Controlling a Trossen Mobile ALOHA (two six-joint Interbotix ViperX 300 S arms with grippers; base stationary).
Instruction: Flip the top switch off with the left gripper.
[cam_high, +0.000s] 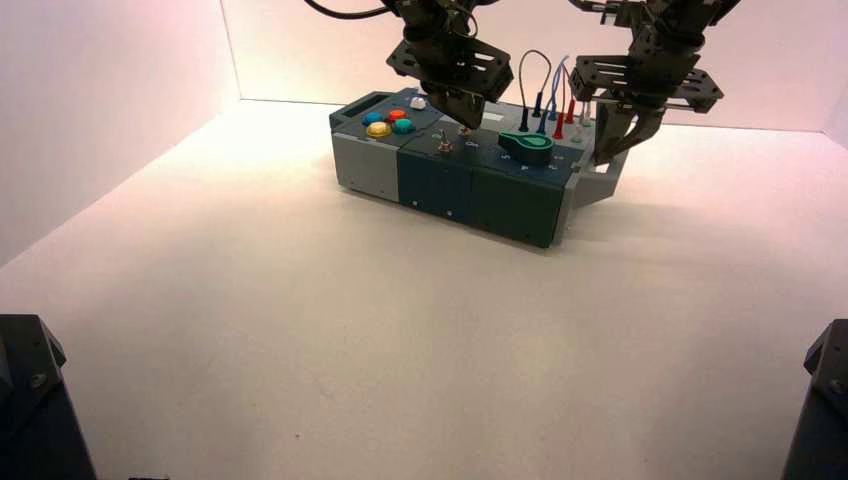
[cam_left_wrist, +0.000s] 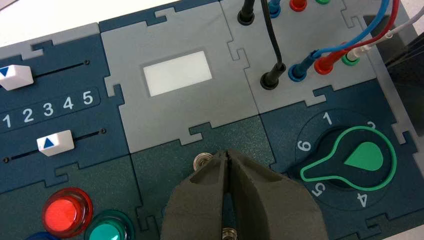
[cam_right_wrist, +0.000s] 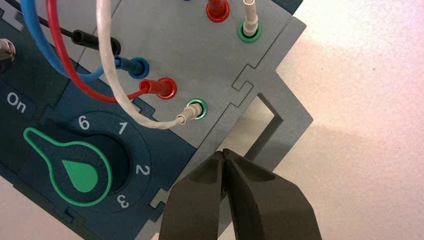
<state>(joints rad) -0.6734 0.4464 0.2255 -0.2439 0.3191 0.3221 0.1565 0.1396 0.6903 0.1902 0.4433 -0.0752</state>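
The left gripper (cam_high: 467, 120) hangs over the middle of the box (cam_high: 440, 185), shut with nothing between its fingers. In the left wrist view its closed tips (cam_left_wrist: 227, 153) sit right beside the top switch (cam_left_wrist: 201, 161). Only the switch's brassy collar shows; one finger (cam_left_wrist: 200, 200) hides the lever. The second switch's collar (cam_left_wrist: 229, 233) peeks out lower down between the fingers. From above, the top switch (cam_high: 465, 131) lies just under the gripper and the other switch (cam_high: 443, 146) is nearer the front. The right gripper (cam_high: 606, 158) is shut and idle at the box's right end, over its handle (cam_right_wrist: 280, 130).
The green knob (cam_left_wrist: 360, 160) stands right of the switches, its pointer between 5 and 6. Plugged wires (cam_high: 550, 90) arch up behind it. Two white sliders (cam_left_wrist: 55, 142), a red button (cam_left_wrist: 65, 212) and a teal one (cam_left_wrist: 107, 231) lie on the other side.
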